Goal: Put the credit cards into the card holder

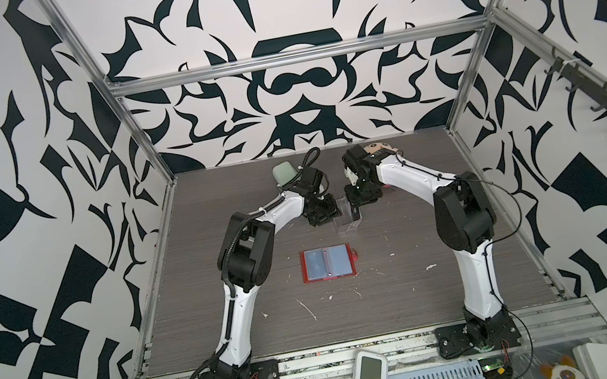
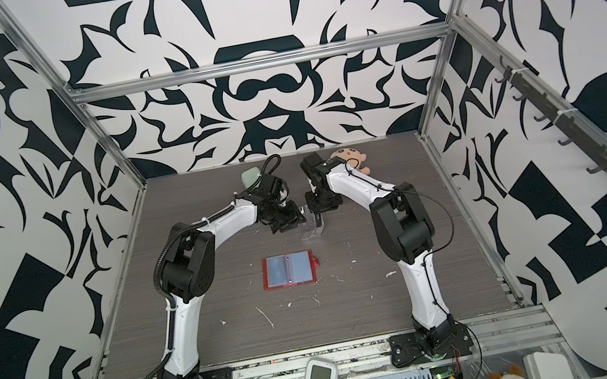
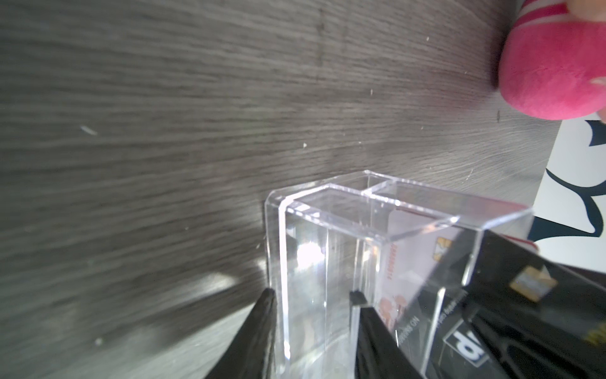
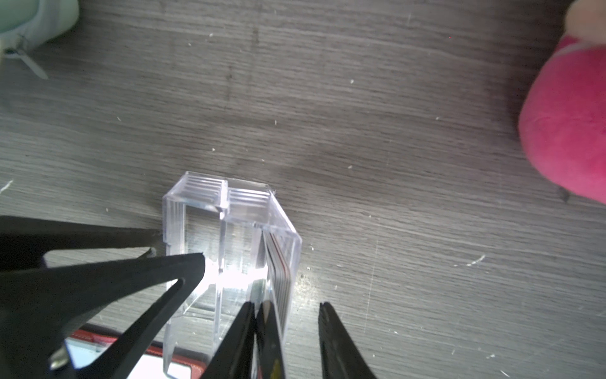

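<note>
**Both grippers at the clear box, card holder open on the table**

The table (image 1: 397, 300) is dark wood grain, bordered by aluminium posts and patterned walls. The clear box (image 1: 346, 220) stands toward the back wall, between the 2 grippers. Bare table lies all around the card holder (image 1: 327, 263), and the widest bare part is on the side of the robot bases. A green case (image 1: 284, 173) lies near the back edge behind the left arm's wrist. A plush toy (image 2: 349, 157) lies at the back edge behind the right arm.

The card holder lies flat and open with its sleeves facing up, nearer to the bases than the box and apart from it. In both top views its long axis goes left to right, its fold goes toward the back wall, and the snap tab (image 1: 354, 254) sticks out at the right edge.

The credit cards (image 4: 278, 269) stand on edge, face to face, in the box's compartment on the right arm's side. The black card (image 3: 511, 262), with a gold chip, leans, and its corner passes over the box's rim. Which way its long axis goes I cannot tell.

The left gripper (image 3: 313, 293) has 1 finger outside the box's wall and 1 inside, but its jaws are part open, so it is not clamped on the box. The right gripper (image 4: 287, 305) has its jaws apart: 1 finger is inside the box beside the black card, and 1 is outside, with a gap to the wall.
</note>
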Tool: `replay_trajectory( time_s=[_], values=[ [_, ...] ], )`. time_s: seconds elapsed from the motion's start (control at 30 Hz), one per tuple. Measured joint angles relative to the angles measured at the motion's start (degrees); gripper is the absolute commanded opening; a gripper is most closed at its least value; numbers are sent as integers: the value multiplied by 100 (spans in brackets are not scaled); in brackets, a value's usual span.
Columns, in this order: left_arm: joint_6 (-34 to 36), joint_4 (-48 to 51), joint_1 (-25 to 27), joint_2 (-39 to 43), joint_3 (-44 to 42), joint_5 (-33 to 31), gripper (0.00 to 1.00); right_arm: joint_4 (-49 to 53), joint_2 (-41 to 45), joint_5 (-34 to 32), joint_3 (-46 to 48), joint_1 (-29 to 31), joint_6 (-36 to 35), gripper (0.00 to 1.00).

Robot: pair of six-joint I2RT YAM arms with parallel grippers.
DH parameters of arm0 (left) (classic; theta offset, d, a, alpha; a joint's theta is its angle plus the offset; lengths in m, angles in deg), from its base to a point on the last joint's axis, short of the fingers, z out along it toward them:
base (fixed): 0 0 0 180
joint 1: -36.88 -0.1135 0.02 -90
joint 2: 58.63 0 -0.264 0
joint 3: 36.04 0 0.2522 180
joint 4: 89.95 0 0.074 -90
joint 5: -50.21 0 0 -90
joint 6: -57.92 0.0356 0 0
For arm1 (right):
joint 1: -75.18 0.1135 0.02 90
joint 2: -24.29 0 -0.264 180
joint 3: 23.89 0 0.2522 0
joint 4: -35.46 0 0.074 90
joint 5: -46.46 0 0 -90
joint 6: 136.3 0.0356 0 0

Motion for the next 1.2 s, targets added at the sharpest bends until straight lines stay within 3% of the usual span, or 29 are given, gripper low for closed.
replay_trajectory(
  time_s=[1.2],
  values=[
    [-22, -2, 4, -24, 2, 4, 40, 160, 155, -85, -24, 87, -48, 21]
  ],
)
